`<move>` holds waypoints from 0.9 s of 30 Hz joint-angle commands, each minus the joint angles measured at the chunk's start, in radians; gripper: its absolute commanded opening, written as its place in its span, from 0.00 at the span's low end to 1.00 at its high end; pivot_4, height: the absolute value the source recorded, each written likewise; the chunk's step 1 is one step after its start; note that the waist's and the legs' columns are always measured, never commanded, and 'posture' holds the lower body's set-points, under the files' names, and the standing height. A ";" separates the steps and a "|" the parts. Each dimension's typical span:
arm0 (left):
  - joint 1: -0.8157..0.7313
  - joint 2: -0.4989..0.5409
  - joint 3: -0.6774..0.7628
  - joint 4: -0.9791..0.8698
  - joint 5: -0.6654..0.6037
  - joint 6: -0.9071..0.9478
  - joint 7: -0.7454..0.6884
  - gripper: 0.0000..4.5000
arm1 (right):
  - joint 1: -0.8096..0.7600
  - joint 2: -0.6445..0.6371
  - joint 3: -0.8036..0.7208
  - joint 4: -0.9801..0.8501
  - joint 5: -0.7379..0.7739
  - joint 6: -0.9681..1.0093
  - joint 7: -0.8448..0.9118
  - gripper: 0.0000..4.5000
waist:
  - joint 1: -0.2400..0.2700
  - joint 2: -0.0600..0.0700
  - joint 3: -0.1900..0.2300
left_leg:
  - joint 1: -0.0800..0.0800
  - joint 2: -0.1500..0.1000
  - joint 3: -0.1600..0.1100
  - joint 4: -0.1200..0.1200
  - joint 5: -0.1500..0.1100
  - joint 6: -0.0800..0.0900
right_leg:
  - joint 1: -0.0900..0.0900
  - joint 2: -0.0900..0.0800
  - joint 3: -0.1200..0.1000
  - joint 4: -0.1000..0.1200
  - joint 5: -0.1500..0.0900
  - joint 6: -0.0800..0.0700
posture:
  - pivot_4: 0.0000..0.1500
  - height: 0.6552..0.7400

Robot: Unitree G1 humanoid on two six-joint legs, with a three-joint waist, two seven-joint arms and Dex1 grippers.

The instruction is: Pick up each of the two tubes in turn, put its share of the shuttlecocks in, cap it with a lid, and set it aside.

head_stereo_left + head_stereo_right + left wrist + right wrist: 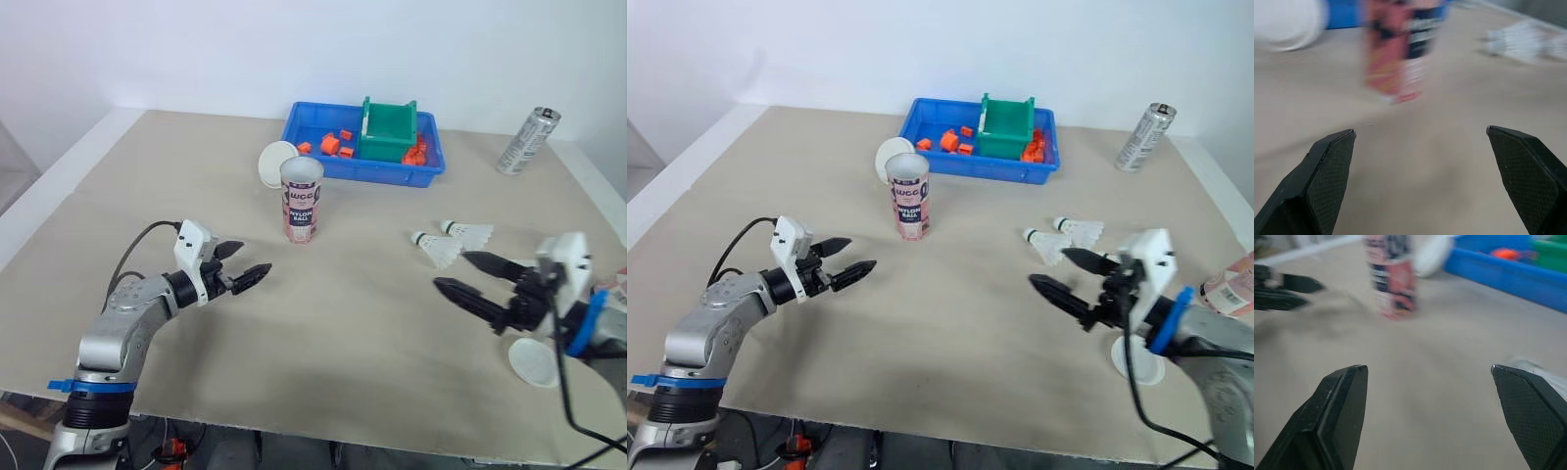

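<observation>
Hovering low over the beige table (pixel 323 333), left gripper (pixel 256 256) with both black fingers spread wide, nothing between them, aimed toward the middle of the table. Right gripper (pixel 451 270) likewise spread and empty, well above the surface on the robot's right, tips pointing left. Tube (pixel 301 201) stands upright near table centre, pink and white with a dark label band, well apart from both grippers; the left gripper is nearer to it. Top of tube pale; cannot tell whether capped or open. White lid (pixel 275 163) sits just behind the tube on the robot's left side; whether it touches the tube, not clear. Two shuttlecocks (pixel 438 249) (pixel 468 233) lie on their sides close together, white skirts toward the right, just beyond the right gripper's fingertips and not touching them. Second white lid (pixel 534 362) lies flat near the table's front edge, partly hidden under the right wrist. Blue tray (pixel 392 171) at the far side holds a green bin (pixel 387 132) and orange pieces (pixel 331 144). Silver can (pixel 527 140) stands at far right.
</observation>
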 commanded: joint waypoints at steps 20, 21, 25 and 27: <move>-0.572 -0.141 -0.118 0.989 0.206 -0.586 -0.164 1.00 | 0.075 0.089 0.066 -0.217 0.000 -0.061 -0.163 0.96 | 0.011 -0.003 0.001 | -0.003 -0.001 -0.002 -0.002 0.000 0.000 | -0.002 0.001 -0.002 0.000 0.001 0.005 | 1.00 0.85; -0.603 -0.154 -0.113 1.041 0.211 -0.611 -0.166 1.00 | 0.083 0.089 0.063 -0.227 0.000 -0.062 -0.169 0.96 | 0.011 -0.003 0.001 | -0.004 -0.001 -0.002 -0.001 0.000 0.000 | -0.003 0.000 -0.002 -0.001 0.001 0.005 | 1.00 0.85; -0.699 -0.213 -0.081 1.196 0.206 -0.682 -0.179 1.00 | 0.099 0.090 0.063 -0.245 -0.005 -0.064 -0.191 0.96 | 0.013 -0.003 0.001 | -0.005 -0.001 -0.002 -0.001 0.000 0.000 | -0.003 0.000 -0.002 -0.001 0.001 0.006 | 1.00 0.85; -0.731 -0.237 -0.071 1.248 0.209 -0.708 -0.183 1.00 | 0.104 0.087 0.069 -0.250 -0.011 -0.064 -0.197 0.96 | 0.012 -0.004 0.001 | -0.005 -0.001 -0.002 -0.001 0.000 0.000 | -0.003 0.000 -0.002 -0.001 0.001 0.006 | 1.00 0.85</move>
